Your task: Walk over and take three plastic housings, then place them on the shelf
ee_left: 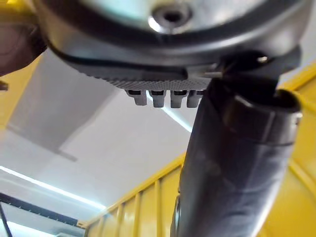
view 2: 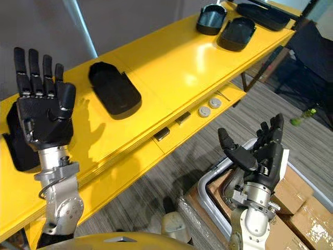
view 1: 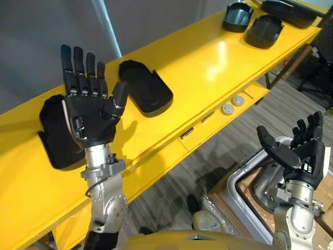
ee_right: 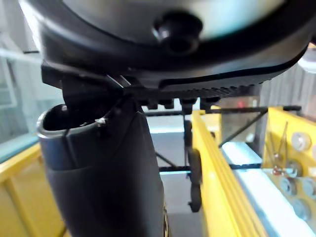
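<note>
Progress: no housing is held, taking judged not begun | left hand (view 1: pixel 91 117) raised, fingers spread straight, empty | right hand (view 1: pixel 302 153) low, fingers loosely spread, empty | plastic housings (view 1: pixel 145 88) are seen lying on yellow table (view 1: pixel 203 62)

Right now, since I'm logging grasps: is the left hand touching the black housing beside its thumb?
Apart. The right eye view shows bare yellow bench top between the open left hand and that housing.
</note>
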Controlling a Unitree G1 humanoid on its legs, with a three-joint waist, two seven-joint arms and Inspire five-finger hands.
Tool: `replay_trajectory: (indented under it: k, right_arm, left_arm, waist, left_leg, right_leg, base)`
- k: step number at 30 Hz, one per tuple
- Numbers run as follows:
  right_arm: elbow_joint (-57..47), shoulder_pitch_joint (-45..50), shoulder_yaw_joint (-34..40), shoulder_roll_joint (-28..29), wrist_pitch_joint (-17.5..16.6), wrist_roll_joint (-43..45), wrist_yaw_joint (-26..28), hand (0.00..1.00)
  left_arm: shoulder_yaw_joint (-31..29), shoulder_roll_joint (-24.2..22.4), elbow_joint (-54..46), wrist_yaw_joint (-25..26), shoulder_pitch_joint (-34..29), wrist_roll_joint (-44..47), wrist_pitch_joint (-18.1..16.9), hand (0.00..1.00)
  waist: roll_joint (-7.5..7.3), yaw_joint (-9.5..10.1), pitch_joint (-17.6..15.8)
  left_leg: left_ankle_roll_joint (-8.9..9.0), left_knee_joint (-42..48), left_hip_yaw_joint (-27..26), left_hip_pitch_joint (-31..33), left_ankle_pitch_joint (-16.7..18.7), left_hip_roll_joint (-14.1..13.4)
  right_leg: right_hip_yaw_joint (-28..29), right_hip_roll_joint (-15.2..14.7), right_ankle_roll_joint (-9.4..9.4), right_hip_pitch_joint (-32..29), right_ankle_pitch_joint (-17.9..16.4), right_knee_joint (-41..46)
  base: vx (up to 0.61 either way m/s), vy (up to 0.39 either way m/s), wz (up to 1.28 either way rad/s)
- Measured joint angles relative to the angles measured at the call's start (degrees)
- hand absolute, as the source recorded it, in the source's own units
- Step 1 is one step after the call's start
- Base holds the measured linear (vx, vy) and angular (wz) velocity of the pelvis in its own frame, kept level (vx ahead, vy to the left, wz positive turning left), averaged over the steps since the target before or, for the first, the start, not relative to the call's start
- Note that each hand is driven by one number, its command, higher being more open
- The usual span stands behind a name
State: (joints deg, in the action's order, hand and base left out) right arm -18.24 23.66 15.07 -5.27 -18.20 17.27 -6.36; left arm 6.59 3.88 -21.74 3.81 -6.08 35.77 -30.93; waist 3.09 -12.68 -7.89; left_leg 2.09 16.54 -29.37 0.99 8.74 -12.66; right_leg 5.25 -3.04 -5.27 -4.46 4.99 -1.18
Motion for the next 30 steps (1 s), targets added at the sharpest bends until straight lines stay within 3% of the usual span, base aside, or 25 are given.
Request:
replay_trajectory:
  k: [2,3,4,5,6,7,10,12,14,16,17,18,19,21,23,24,25,26,27,28,29,30]
  right_arm:
    - [0.0,-1.1,-1.8,-0.6,-0.6,-0.2,1.1,1.00]
    - [0.2,-2.4,-3.6,-1.8,-0.6,-0.2,1.2,1.00]
    - [0.6,-4.9,-6.0,-3.9,-0.2,-0.3,1.2,1.00]
    - [1.2,-6.3,-7.3,-4.7,0.7,-0.6,1.4,1.00]
    - [2.0,-7.0,-9.0,-4.5,2.5,-0.7,1.3,1.00]
    - [2.3,-6.4,-9.7,-4.0,3.7,-0.8,1.0,1.00]
    - [4.1,-5.2,-10.6,-1.2,5.3,-1.1,0.8,1.00]
    - [4.0,-1.1,-10.9,3.0,5.0,-1.1,0.9,1.00]
    - [3.9,1.1,-11.1,4.1,4.7,-0.8,0.9,1.00]
    - [3.7,-0.2,-11.4,4.0,4.3,1.5,1.0,1.00]
    - [3.7,-2.1,-12.5,3.4,3.7,2.5,1.0,1.00]
    - [4.0,-4.7,-14.6,2.5,3.6,2.5,1.0,1.00]
    - [4.4,-6.0,-15.9,2.1,3.3,2.5,1.0,1.00]
    - [8.2,-11.0,-20.8,1.1,2.2,3.4,1.5,1.00]
    - [12.0,-13.2,-23.5,1.3,2.1,3.5,2.0,1.00]
    - [13.6,-13.6,-24.0,2.0,2.2,3.3,2.0,1.00]
    - [13.8,-13.6,-24.0,2.3,2.2,3.3,2.0,1.00]
    - [14.0,-13.4,-24.0,3.5,2.5,3.2,1.9,1.00]
    - [14.0,-13.0,-24.1,3.9,2.7,3.2,2.0,1.00]
    - [14.0,-12.6,-24.0,3.2,3.2,3.3,2.1,1.00]
    - [13.7,-11.9,-23.0,1.7,3.8,3.4,2.2,1.00]
    - [13.7,-11.3,-22.3,0.8,4.2,3.4,2.2,1.00]
  left_arm:
    - [-1.1,0.0,-0.3,0.8,-0.8,-0.9,0.5,1.00]
    - [-2.0,-0.1,-0.9,1.1,-1.8,-1.5,1.1,1.00]
    - [-3.1,-0.1,-2.3,0.8,-3.7,-2.7,1.8,1.00]
    - [-3.9,0.1,-3.6,-0.2,-5.1,-2.9,2.8,1.00]
    - [-5.0,0.3,-5.5,-2.6,-6.0,-3.2,3.9,1.00]
    - [-5.6,0.6,-6.8,-4.8,-5.8,-3.1,3.9,1.00]
    - [-7.1,1.1,-8.5,-7.2,-6.3,-2.1,3.8,1.00]
    - [-7.4,1.5,-9.7,-7.8,-8.5,-0.3,3.8,1.00]
    - [-7.3,1.6,-9.6,-7.9,-10.8,0.4,3.8,1.00]
    - [-7.3,1.6,-9.5,-7.9,-12.3,0.3,4.1,1.00]
    - [-7.9,1.6,-9.5,-8.3,-12.4,0.2,4.4,1.00]
    - [-8.7,1.6,-9.4,-8.5,-12.3,0.2,4.9,1.00]
    - [-9.0,1.7,-9.4,-8.9,-12.2,0.2,5.0,1.00]
    - [-9.7,1.8,-9.4,-10.5,-11.2,0.2,5.0,1.00]
    - [-9.9,1.8,-9.3,-11.6,-11.0,2.2,5.0,1.00]
    - [-9.7,1.8,-9.1,-12.0,-10.4,4.6,5.2,1.00]
    - [-9.7,1.8,-9.1,-11.9,-10.3,4.9,5.2,1.00]
    - [-10.0,1.9,-9.0,-11.4,-10.4,5.6,5.2,1.00]
    - [-10.2,2.0,-9.0,-11.2,-10.3,5.9,5.2,1.00]
    - [-9.9,1.1,-8.5,-11.0,-10.3,6.8,5.3,1.00]
    - [-8.9,-0.3,-7.5,-10.9,-10.1,7.6,6.0,1.00]
    - [-8.0,-1.0,-6.9,-10.9,-10.1,8.2,6.5,1.00]
  waist:
    - [0.75,1.10,-0.9]
    - [1.49,3.08,-1.4]
    - [3.83,5.08,-1.9]
    - [5.46,5.74,-2.1]
    - [5.95,6.20,-2.2]
    - [4.88,6.50,-2.9]
    - [2.57,6.90,-4.5]
    - [-0.22,6.95,-6.3]
    - [-1.42,6.72,-7.6]
    - [-1.08,7.30,-8.6]
    - [-0.80,8.26,-8.6]
    - [-0.63,8.81,-8.6]
    - [-0.20,8.98,-8.7]
    - [-0.24,10.45,-8.3]
    - [-0.60,11.81,-7.0]
    - [-1.17,12.68,-6.7]
    - [-1.50,12.74,-6.5]
    - [-1.79,12.93,-6.3]
    - [-3.06,12.94,-5.6]
    - [-2.92,12.71,-5.2]
    - [-0.84,11.73,-4.9]
    - [0.11,10.69,-4.7]
  left_leg:
    - [-1.92,5.5,8.8,1.2,1.3,0.4]
    - [-1.33,7.0,15.0,0.7,4.3,1.8]
    - [-1.60,7.2,21.7,0.3,6.4,3.4]
    - [-1.30,6.9,24.5,-0.7,8.3,3.4]
    - [-0.27,5.4,26.7,-1.6,8.9,4.6]
    - [0.39,5.0,27.1,-1.8,9.3,6.1]
    - [0.97,4.8,27.0,-3.0,9.6,7.8]
    - [0.71,5.7,25.1,-4.2,10.2,8.5]
    - [-0.42,6.9,23.1,-4.2,11.1,8.5]
    - [-1.29,7.2,18.9,-3.7,10.0,7.0]
    - [-1.37,7.4,16.2,-3.1,9.6,6.0]
    - [-1.38,7.3,14.6,-3.1,9.1,5.0]
    - [-1.27,7.2,14.4,-3.1,8.7,4.5]
    - [0.31,7.2,13.6,-2.9,7.6,1.8]
    - [2.14,7.5,13.2,-1.1,6.6,-0.5]
    - [3.49,8.8,13.0,0.2,5.8,-2.8]
    - [3.80,9.2,13.0,0.6,5.7,-3.3]
    - [5.05,9.9,12.7,1.5,5.0,-5.0]
    - [5.78,10.3,12.5,1.9,4.6,-5.6]
    - [6.95,10.3,12.4,2.3,4.0,-7.3]
    - [7.44,9.9,13.9,2.9,3.3,-10.1]
    - [6.85,9.6,14.7,3.1,2.6,-11.2]
  right_leg:
    - [1.7,0.3,0.50,1.2,-0.3,0.6]
    - [3.9,0.3,1.10,1.8,-0.8,0.6]
    - [6.5,1.8,1.36,1.7,-1.0,1.4]
    - [7.5,2.9,1.25,1.2,-2.0,3.5]
    - [7.6,3.4,0.25,-2.1,-5.3,10.4]
    - [7.4,2.5,-0.37,-4.7,-7.8,16.3]
    - [7.5,1.4,-0.57,-6.8,-8.8,21.9]
    - [7.6,0.4,-2.25,-4.9,-7.4,18.8]
    - [7.5,-0.4,-2.65,-3.4,-4.8,13.3]
    - [1.6,-3.2,0.47,-4.2,-6.5,12.4]
    - [-3.5,-5.1,1.34,-7.4,-7.2,18.2]
    - [-7.4,-7.1,3.65,-8.8,-8.8,26.9]
    - [-8.7,-8.2,4.30,-8.7,-9.5,30.8]
    - [-10.2,-13.1,5.90,-6.1,-11.0,41.6]
    - [-10.3,-16.7,5.84,-3.9,-10.9,42.9]
    - [-10.8,-18.2,4.16,-1.1,-9.9,39.7]
    - [-11.0,-18.3,3.27,-0.5,-9.5,38.2]
    - [-12.2,-18.4,-2.66,2.2,-7.6,30.4]
    - [-13.3,-18.2,-5.40,3.4,-7.2,26.0]
    - [-14.8,-16.2,-8.59,4.8,-12.3,22.9]
    - [-16.1,-13.2,-7.81,4.5,-15.3,22.1]
    - [-16.5,-11.8,-7.24,4.5,-16.3,22.1]
  base:
    - [0.03,-0.046,-0.72]
    - [-0.01,0.124,-1.20]
    - [-0.04,0.226,-1.24]
    - [-0.06,0.231,-0.84]
    - [-0.07,0.164,-0.07]
    - [-0.08,0.092,0.15]
    - [-0.15,0.080,-0.03]
    - [-0.23,0.094,-0.48]
    - [-0.32,0.147,-0.71]
    - [-0.26,0.100,-0.95]
    - [-0.18,-0.010,-0.91]
    - [-0.15,-0.021,-0.77]
    - [-0.08,-0.047,-0.47]
    - [-0.04,-0.118,-0.34]
    - [-0.05,-0.302,-0.38]
    - [-0.04,-0.336,-0.36]
    - [-0.04,-0.402,-0.44]
    - [-0.04,-0.286,-0.41]
    - [-0.06,-0.599,-0.73]
    - [-0.05,-0.601,-0.75]
    - [-0.04,-0.593,-0.63]
    - [0.01,-0.516,-0.25]
